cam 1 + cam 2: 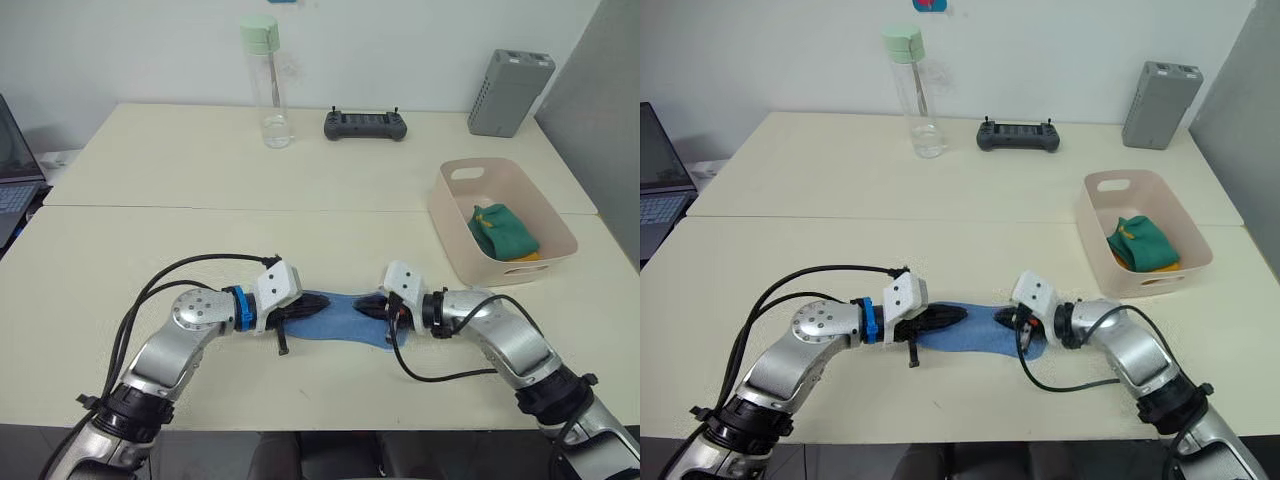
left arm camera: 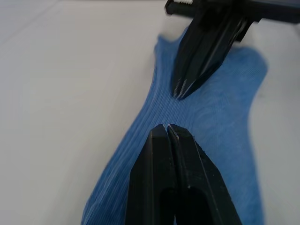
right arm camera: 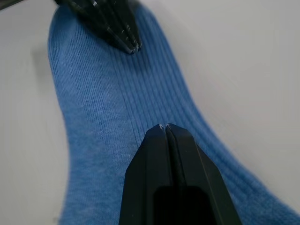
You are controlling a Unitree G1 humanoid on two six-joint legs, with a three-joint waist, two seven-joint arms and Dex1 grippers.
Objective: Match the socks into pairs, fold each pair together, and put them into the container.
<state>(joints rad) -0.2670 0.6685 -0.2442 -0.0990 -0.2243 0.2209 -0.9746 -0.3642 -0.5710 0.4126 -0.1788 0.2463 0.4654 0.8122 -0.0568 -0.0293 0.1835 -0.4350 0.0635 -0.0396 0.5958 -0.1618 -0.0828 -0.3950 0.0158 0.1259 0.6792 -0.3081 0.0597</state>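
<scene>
Two cream tables [image 1: 200, 170] (pushed together); white wall [image 1: 150, 50] behind; evenly lit.

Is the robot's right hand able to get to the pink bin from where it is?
Probably yes. The right hand rests shut on the blue sock, and the pink bin sits on the same side with only bare table between them.

Looks like an office or robot lab: two plain cream tables [image 1: 200, 180] pushed together against a bare white wall [image 1: 120, 50], a laptop [image 1: 15, 185] at the edge, a black handheld controller [image 1: 365, 125], a grey upright box [image 1: 510, 92], a clear water bottle [image 1: 268, 85].
</scene>
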